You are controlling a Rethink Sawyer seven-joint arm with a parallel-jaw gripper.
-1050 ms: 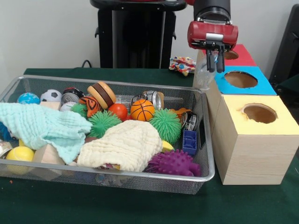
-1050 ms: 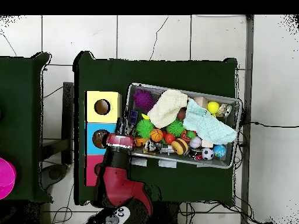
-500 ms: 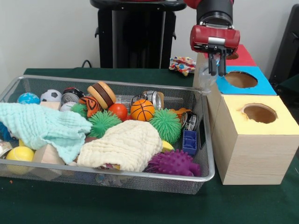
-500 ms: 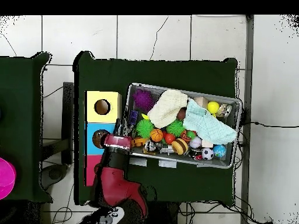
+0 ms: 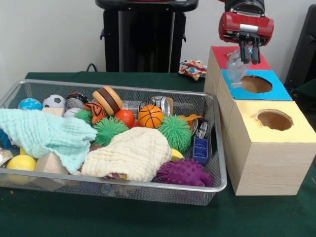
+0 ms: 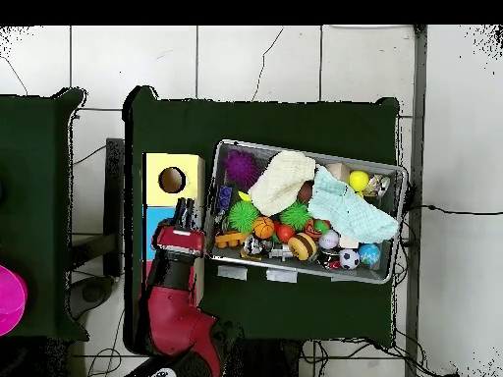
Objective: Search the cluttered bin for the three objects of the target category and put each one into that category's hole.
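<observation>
My gripper [image 5: 250,55] hangs above the blue box [image 5: 279,92], just left of its round hole [image 5: 256,84]. It is shut on a crumpled clear plastic wrapper [image 5: 235,68] that dangles over the box's left part. Behind the blue box stands a red box [image 5: 228,52], and in front of it a yellow box [image 5: 298,130] with its own hole [image 5: 274,120]. In the overhead view the gripper [image 6: 183,209] sits right under the yellow box [image 6: 157,180], and the arm hides most of the blue box.
The wire mesh bin [image 5: 148,90] to the left holds several balls, spiky green and purple balls, cans, a mint cloth [image 5: 44,133] and a cream cloth [image 5: 131,153]. A small colourful toy [image 5: 192,68] lies on the green table behind the bin.
The gripper has moved right and slightly up, from the blue box's left edge to further over the box, carrying the clear plastic wrapper with it.
</observation>
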